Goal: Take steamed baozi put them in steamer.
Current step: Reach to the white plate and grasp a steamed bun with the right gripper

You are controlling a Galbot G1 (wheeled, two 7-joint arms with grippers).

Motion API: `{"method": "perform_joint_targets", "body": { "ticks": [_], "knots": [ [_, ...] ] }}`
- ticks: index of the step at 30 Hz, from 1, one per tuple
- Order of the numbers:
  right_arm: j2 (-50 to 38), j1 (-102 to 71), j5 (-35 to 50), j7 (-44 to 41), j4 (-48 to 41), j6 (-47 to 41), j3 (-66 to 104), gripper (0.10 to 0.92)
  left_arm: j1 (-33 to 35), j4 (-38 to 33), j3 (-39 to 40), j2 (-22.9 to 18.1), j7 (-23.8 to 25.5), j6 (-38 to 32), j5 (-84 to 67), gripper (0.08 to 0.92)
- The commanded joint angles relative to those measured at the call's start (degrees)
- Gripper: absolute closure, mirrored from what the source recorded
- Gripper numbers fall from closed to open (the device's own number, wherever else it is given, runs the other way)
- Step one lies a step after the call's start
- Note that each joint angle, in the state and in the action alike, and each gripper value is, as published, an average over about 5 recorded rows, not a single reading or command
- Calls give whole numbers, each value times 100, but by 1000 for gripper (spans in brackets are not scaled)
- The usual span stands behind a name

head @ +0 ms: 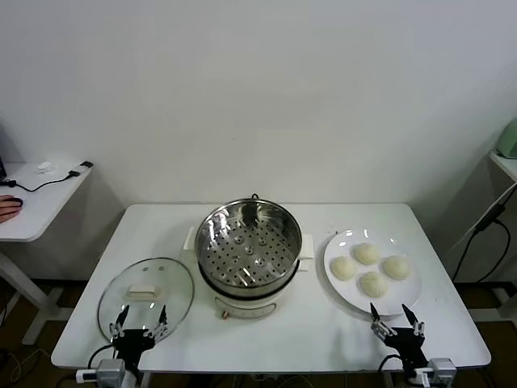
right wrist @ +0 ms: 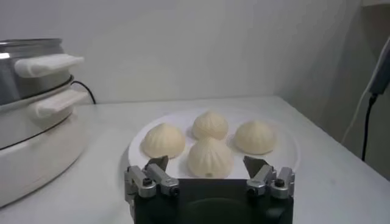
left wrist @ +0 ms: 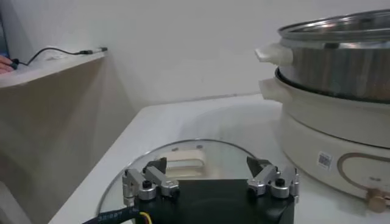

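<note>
White walls back a white table (head: 266,339) where nothing of the job has yet been done: the steamer (head: 249,257) stands at centre with its perforated tray bare, its glass lid (head: 145,293) already off and lying on the robot's left. All four steamed baozi (head: 371,267) sit clustered on the white plate (head: 339,283) to the steamer's right, so every bun is left to move. The left gripper (head: 140,322) hovers at the table's near edge over the lid, jaws spread and holding nothing; the right gripper (head: 397,318) moves at the plate's near rim, jaws likewise released. Only the head view shows the tray is bare; the right wrist view alone shows the buns' pleated tops, while the left wrist view shows the steamer's cream base with its front knob (left wrist: 376,199).
</note>
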Motion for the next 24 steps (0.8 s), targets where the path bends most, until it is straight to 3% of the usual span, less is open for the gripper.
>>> {"method": "perform_joint_targets", "body": {
  "ticks": [1,6,10,17,24],
  "knots": [
    [-452,710,-167,-27,268,-665,159,203,5,-9,4,14,2,7,-11,177],
    [-1499,2289,-137,-228,-180,-1244,-154,203,-5,-36,49,87,-1,15,-78,177],
    [-2526,3684,-223,-1016,-1107,-1397,-840,203,-38,-38,76,159,0,13,-143,177],
    [-4676,6278,-373,-4289,-2370,-1161,-3731,203,-79,-12,101,294,16,-20,-256,177],
    [-4789,9637,-1288,-6880,-3560,167,-7598,203,-166,63,137,300,21,-79,-288,177]
  ]
}}
